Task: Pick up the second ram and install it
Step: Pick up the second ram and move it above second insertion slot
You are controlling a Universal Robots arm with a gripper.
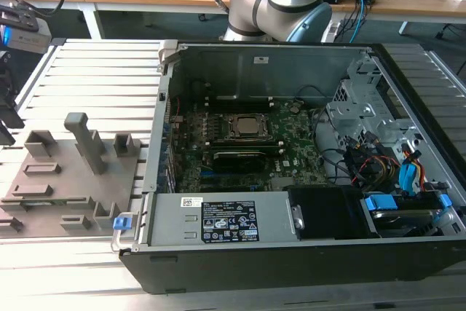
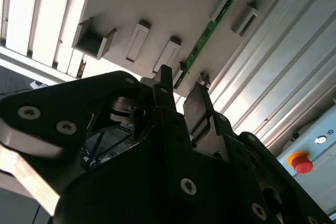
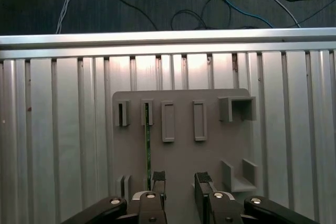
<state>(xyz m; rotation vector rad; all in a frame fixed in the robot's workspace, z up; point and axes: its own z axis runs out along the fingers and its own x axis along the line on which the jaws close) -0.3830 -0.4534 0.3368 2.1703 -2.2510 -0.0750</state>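
The second ram (image 3: 147, 145) is a thin green stick standing on edge in a slot of the grey fixture plate (image 3: 210, 150). In the second wrist view the second ram (image 2: 202, 43) runs diagonally across the fixture plate (image 2: 173, 9). My gripper (image 3: 181, 182) hovers over the plate, open, with nothing between its black fingers (image 3: 158, 178). One finger sits close beside the stick's near end; the stick lies outside the gap. In the second wrist view the gripper (image 2: 181, 90) points at that same end. The open computer case (image 1: 291, 180) shows the green motherboard (image 1: 291, 154).
The fixture plate (image 1: 65, 172) with several grey blocks lies on the ribbed aluminium table, at the exterior view's left of the case. The CPU socket (image 1: 247, 127) is mid-board. A red stop button (image 2: 302, 162) sits beyond the table. Cables lie on the floor past the table edge (image 3: 168, 38).
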